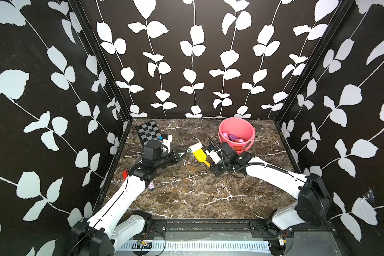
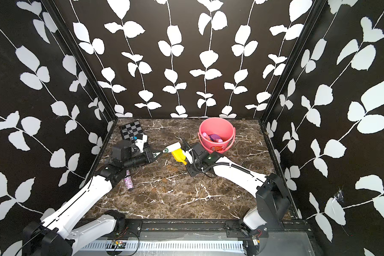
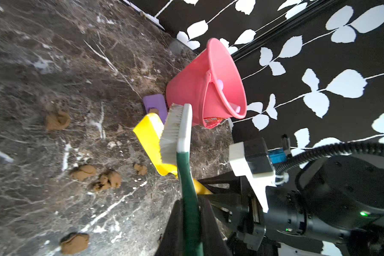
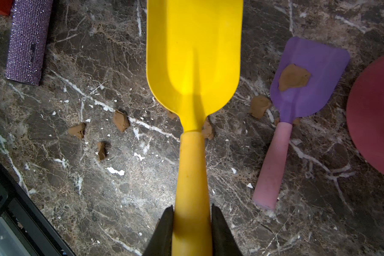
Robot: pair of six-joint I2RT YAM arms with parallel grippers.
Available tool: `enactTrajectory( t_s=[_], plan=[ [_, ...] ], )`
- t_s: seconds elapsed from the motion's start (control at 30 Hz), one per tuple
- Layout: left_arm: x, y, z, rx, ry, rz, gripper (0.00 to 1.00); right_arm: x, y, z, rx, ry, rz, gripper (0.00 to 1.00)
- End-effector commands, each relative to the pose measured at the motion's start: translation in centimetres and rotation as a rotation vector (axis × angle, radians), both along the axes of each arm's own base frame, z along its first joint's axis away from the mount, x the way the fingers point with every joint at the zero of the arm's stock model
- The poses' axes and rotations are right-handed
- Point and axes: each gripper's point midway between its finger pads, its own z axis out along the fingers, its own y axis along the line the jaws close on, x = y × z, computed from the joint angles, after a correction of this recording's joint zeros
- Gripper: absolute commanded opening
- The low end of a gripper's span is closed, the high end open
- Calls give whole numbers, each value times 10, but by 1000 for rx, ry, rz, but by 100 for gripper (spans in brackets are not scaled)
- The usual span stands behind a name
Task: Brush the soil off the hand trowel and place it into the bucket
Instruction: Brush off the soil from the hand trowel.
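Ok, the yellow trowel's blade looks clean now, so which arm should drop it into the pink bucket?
The right. The right gripper is shut on the handle of the yellow trowel, and the pink bucket stands right beside that arm's wrist. The left gripper holds only the brush.

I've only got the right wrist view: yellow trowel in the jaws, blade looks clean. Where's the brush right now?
Observer: The left gripper is shut on the brush by its green handle. The white bristles face the yellow trowel at the blade's edge.
Operator: I see only a sliver of the bucket. Is it empty?
Observer: No. The bucket stands upright and holds pink and purple items.
Operator: Anything behind the left arm?
Observer: A checkerboard lies flat in the far corner.
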Motion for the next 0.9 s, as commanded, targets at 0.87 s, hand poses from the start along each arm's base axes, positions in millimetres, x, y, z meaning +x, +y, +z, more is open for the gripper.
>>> enactTrajectory(
  t_s=[0.87],
  plan=[
    [3, 18, 3, -177, 91, 11, 0, -2, 10, 19, 80, -43, 10, 0]
  ],
)
